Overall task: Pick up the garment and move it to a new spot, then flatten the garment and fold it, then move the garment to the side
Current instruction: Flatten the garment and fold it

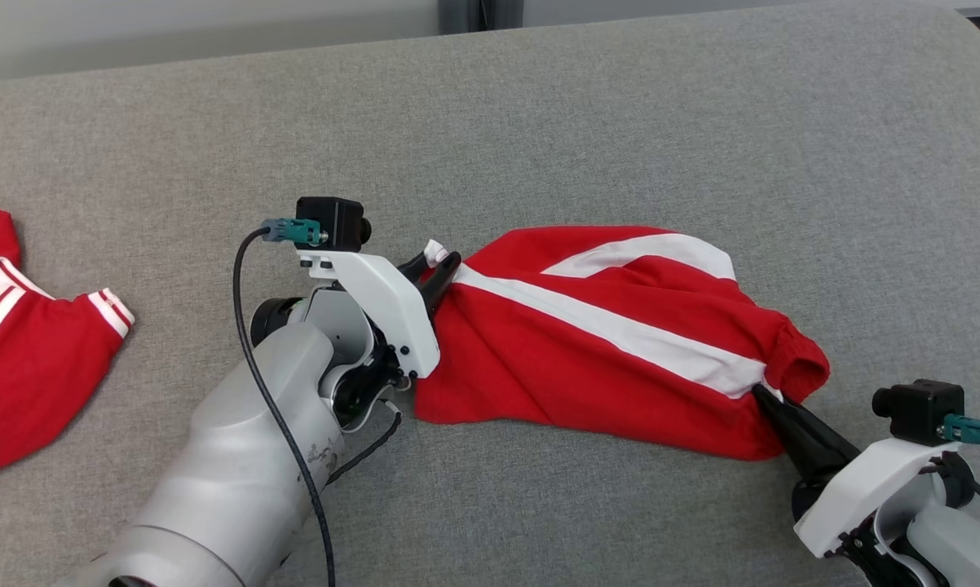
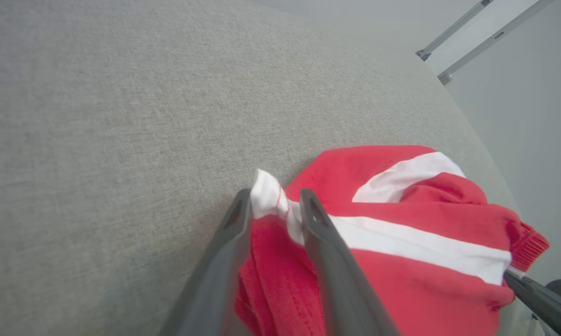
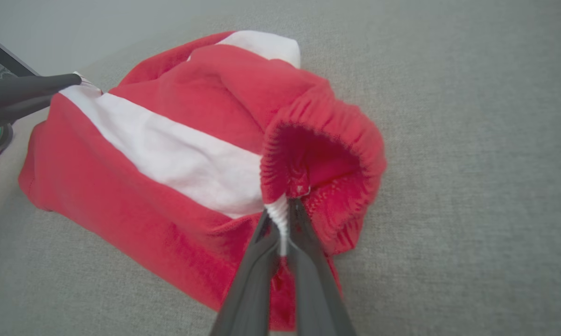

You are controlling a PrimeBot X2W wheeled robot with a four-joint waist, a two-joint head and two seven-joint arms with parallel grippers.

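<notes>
The garment (image 1: 588,350) is red with broad white stripes and lies bunched in the middle of the grey cloth-covered surface (image 1: 539,122). My left gripper (image 1: 434,262) is at its left end, fingers closing around a bunched white corner (image 2: 267,193) that pokes out between them. My right gripper (image 1: 757,391) is at the garment's right end, shut on the white ribbed edge (image 3: 280,217) beside a red elastic cuff (image 3: 327,140). The garment (image 3: 98,186) sags between the two grippers and rests on the surface.
A second red and white garment (image 1: 25,367) lies at the far left of the surface. The surface's far edge runs along the top of the head view, and its rounded corner (image 2: 476,126) lies at the far right, well away from the garment.
</notes>
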